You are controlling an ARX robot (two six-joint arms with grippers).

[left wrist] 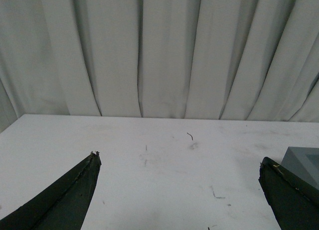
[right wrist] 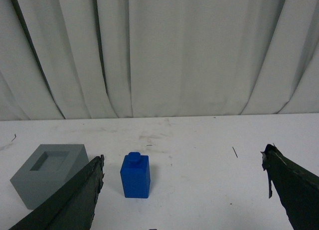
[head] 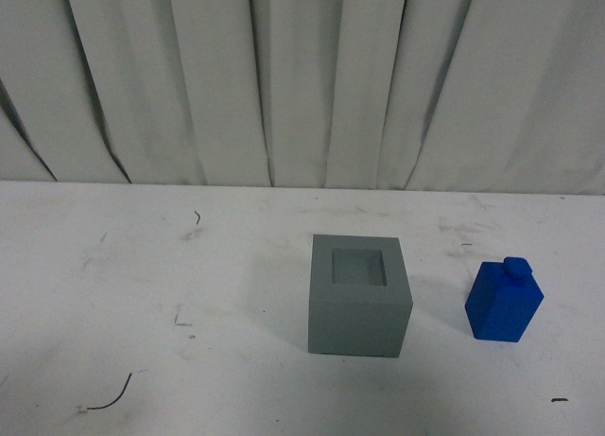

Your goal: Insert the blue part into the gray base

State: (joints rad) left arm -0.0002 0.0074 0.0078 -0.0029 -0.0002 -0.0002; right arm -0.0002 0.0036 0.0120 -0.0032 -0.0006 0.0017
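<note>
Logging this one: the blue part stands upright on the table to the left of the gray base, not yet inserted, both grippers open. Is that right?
Not quite: the front view shows the blue part standing to the right of the gray base, not the left. The rest holds: upright on the table, not yet inserted, left gripper and right gripper open.
</note>
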